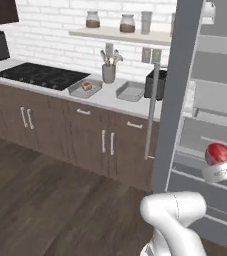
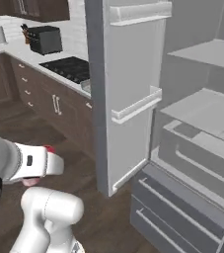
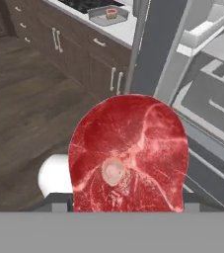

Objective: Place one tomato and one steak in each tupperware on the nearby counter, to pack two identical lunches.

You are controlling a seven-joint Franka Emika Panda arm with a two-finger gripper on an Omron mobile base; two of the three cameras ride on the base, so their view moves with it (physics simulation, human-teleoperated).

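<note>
While the fridge door (image 2: 128, 94) stands open, the hand (image 3: 128, 205) grips a raw red steak (image 3: 128, 153).

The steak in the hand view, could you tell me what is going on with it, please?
The robot's claw holds a raw red steak beside the open fridge, apparently carrying it. On the counter stand two tupperware trays: the left tray already has something reddish inside, while the right tray looks empty. The steak likely goes to one next.

White arm bent up from its base, end effector (image 3: 128, 207) closed on the steak (image 3: 129, 154), held aloft
</note>
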